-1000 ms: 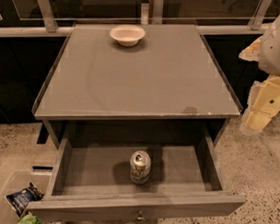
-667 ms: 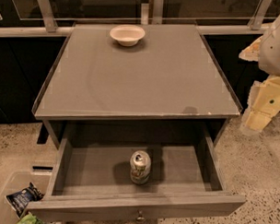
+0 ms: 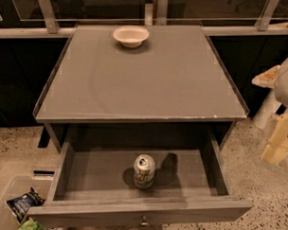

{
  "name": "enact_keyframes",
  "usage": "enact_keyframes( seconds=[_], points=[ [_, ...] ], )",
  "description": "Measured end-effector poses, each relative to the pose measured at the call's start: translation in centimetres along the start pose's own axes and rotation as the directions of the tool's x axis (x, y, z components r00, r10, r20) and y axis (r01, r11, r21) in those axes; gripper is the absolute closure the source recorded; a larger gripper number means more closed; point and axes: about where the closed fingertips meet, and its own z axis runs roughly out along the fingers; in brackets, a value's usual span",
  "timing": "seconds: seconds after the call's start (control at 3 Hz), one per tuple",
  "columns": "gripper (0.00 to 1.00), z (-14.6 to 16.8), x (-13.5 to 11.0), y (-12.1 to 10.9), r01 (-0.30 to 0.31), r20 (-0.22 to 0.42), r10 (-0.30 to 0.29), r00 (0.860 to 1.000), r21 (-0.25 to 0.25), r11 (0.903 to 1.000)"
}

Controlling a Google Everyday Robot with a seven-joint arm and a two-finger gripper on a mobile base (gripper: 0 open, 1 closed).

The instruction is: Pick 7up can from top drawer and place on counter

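Observation:
The 7up can (image 3: 144,171) stands upright in the middle of the open top drawer (image 3: 99,174), silver-white with greenish marks and a shiny top. The drawer is pulled fully out below the counter (image 3: 145,84), and its front panel carries a small metal knob (image 3: 144,224). My arm and gripper (image 3: 278,139) show as cream-white parts at the right edge of the view. They are beside the table's right side, well apart from the can and higher than the drawer.
A white bowl (image 3: 131,36) sits at the back of the counter. A clear bin (image 3: 8,207) with snack bags stands on the speckled floor at the lower left. Dark cabinets and a railing run behind the table.
The arm parts at the right edge have shifted down and slightly right. The can, drawer and bowl have not moved.

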Motion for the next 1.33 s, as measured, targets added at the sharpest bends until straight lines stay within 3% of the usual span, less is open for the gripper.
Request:
enact_keyframes(
  seconds=[0.67,1.0,1.33],
  points=[
    [0.0,7.2,5.1,4.7,-0.066,0.102,0.078,0.992,-0.117,0.9909],
    [0.0,12.4,6.4,6.5,-0.056,0.205,0.097,0.974,-0.193,0.9795],
    [0.0,17.0,5.5,7.4,0.01,0.256,0.049,0.965,-0.223,0.9748]
  ],
)
